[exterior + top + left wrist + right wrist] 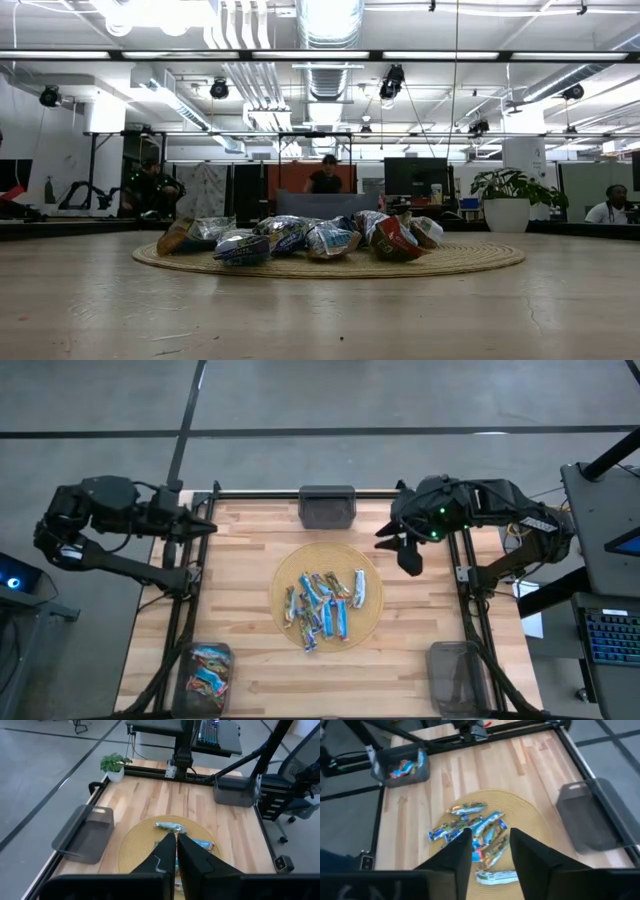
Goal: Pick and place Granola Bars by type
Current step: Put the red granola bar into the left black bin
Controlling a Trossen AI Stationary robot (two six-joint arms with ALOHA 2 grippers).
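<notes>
Early stage: most Granola Bars [325,603] heaped on mat [284,582], centre frame; few in lower-left bin [206,678]. Right claw [407,550] parted, empty; left claw [205,528] shut, idle.

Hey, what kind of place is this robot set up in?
Probably an open-plan office or lab: exposed ceiling ducts, a monitor and people at desks behind the wooden table.

High view straight down, low view level — both share the round mat [326,596].
</notes>
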